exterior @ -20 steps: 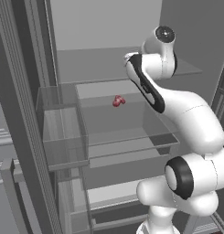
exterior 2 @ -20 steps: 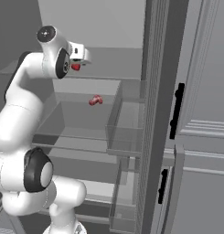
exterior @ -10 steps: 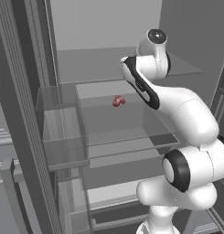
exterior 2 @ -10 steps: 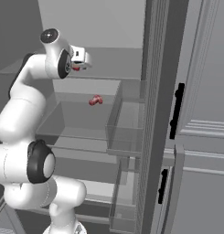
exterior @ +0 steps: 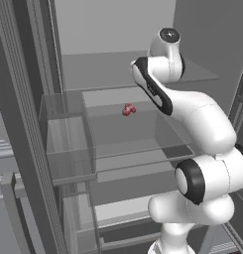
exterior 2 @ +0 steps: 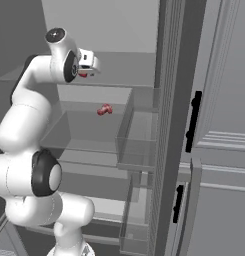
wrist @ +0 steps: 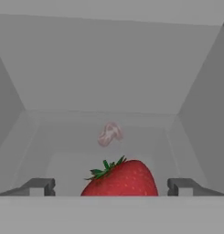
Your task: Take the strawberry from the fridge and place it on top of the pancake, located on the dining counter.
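The fridge point(exterior: 113, 34) stands open, with its pale inside and clear shelves in front of me. The strawberry point(wrist: 120, 179), bright red with green leaves, lies on an upper shelf right between my finger tips. My gripper point(wrist: 111, 187) is open, one finger point(wrist: 38, 186) on each side of the berry and neither touching it. From the right base view the strawberry point(exterior 2: 83, 74) is a small red spot just under my gripper point(exterior 2: 85, 71). The pancake and the dining counter are out of view.
A reddish-pink lump point(exterior: 128, 109) point(exterior 2: 104, 109) rests on the clear shelf one level lower, pale in the hand view point(wrist: 109, 134). Clear door bins point(exterior: 63, 134) point(exterior 2: 139, 135) flank the opening. Grey panelled cabinets with black handles point(exterior 2: 195, 122) stand to the right.
The arm has shifted slightly deeper into the upper shelf. The jaws stay wide, and the strawberry and the pink lump have not moved.
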Controlling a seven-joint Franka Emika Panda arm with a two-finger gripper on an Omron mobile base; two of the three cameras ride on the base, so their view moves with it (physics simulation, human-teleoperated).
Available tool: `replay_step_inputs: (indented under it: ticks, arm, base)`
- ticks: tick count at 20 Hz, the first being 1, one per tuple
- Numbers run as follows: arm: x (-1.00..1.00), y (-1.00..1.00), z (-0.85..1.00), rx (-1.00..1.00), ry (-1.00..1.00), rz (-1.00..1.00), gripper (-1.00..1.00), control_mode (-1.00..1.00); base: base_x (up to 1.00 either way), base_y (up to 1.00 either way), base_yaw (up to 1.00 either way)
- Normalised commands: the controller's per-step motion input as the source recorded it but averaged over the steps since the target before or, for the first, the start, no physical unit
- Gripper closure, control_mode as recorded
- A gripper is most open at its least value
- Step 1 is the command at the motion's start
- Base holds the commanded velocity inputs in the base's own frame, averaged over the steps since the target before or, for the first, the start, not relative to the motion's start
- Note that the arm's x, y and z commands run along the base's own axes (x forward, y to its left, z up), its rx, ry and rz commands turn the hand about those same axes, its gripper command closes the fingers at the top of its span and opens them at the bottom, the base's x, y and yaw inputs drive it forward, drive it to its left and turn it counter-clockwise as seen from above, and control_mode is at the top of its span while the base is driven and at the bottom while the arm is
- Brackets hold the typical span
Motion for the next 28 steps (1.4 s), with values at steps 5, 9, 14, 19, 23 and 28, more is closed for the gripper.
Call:
replay_step_inputs:
  ticks: [5,9,14,19,23,28]
  arm:
    - [0.0,-0.13,-0.48,0.07,0.03,0.0,1.0,-1.0]
    - [-0.46,-0.06,-0.22,0.03,0.0,-0.03,1.0,-1.0]
    - [-0.95,0.0,-0.01,0.0,-0.01,-0.2,1.0,-1.0]
    - [-1.0,-0.05,0.0,0.01,-0.01,-0.15,1.0,-1.0]
    - [-1.0,-0.05,-0.36,0.0,0.13,0.0,1.0,-1.0]
    - [-1.0,0.0,-0.78,0.0,0.19,0.08,1.0,-1.0]
  base:
    - [0.0,0.0,0.0]
    - [0.0,0.0,0.0]
    - [0.0,0.0,0.0]
    - [0.0,0.0,0.0]
    - [0.0,0.0,0.0]
    - [0.0,0.0,0.0]
